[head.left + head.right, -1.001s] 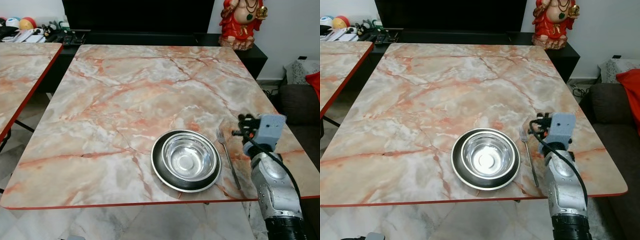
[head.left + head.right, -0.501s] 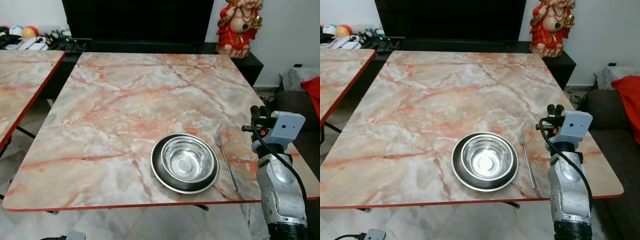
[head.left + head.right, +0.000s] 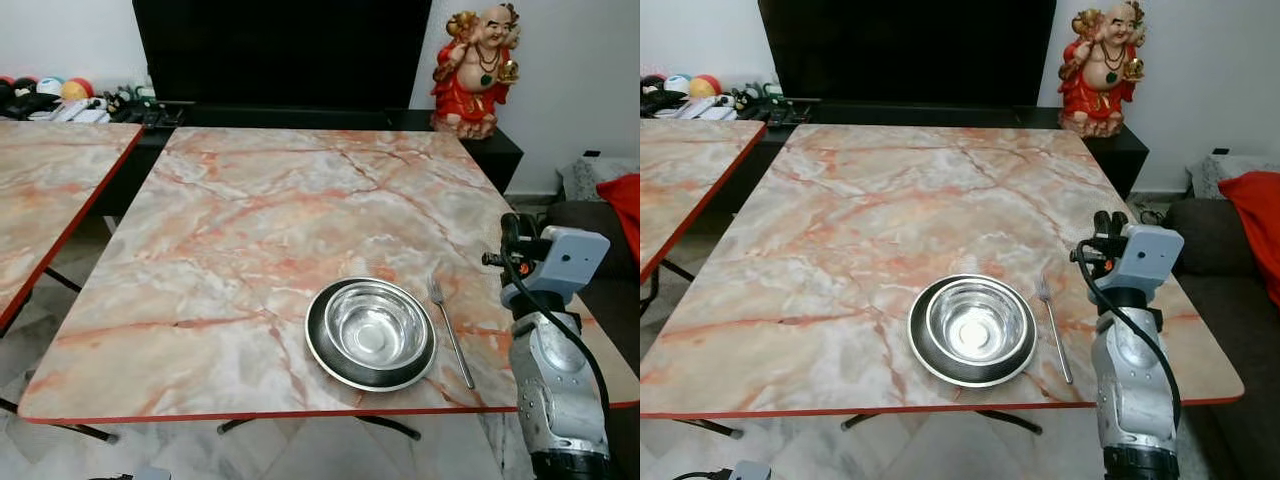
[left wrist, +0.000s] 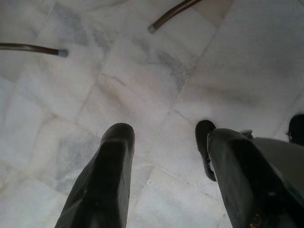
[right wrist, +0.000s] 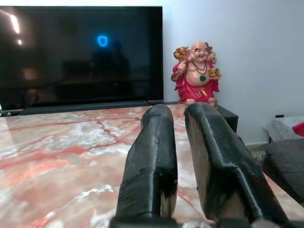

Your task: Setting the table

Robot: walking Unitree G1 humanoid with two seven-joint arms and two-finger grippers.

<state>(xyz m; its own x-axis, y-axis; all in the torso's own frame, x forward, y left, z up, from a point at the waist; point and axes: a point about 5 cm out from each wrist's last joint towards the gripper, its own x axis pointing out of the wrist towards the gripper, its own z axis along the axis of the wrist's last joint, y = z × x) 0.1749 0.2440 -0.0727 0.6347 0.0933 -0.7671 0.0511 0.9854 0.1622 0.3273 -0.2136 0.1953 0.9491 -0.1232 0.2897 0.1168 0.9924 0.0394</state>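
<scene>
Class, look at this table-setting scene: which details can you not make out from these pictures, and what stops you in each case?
1. Dark round plate: its middle is covered by the shiny steel bowl, eye views.
2. Small items on the black TV bench: too small to identify, eye views.
3. Right gripper: the narrow gap between its black fingers is unclear, right wrist view.
4. Second marble table: cut by the left edge, left eye view.

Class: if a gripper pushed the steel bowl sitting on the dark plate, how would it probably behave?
The steel bowl looks thin and shiny, so probably light and slippery. It sits loose on the dark plate, so a push may slide it or drag the plate across the smooth marble table. Wide and low, it seems unlikely to tip.
</scene>
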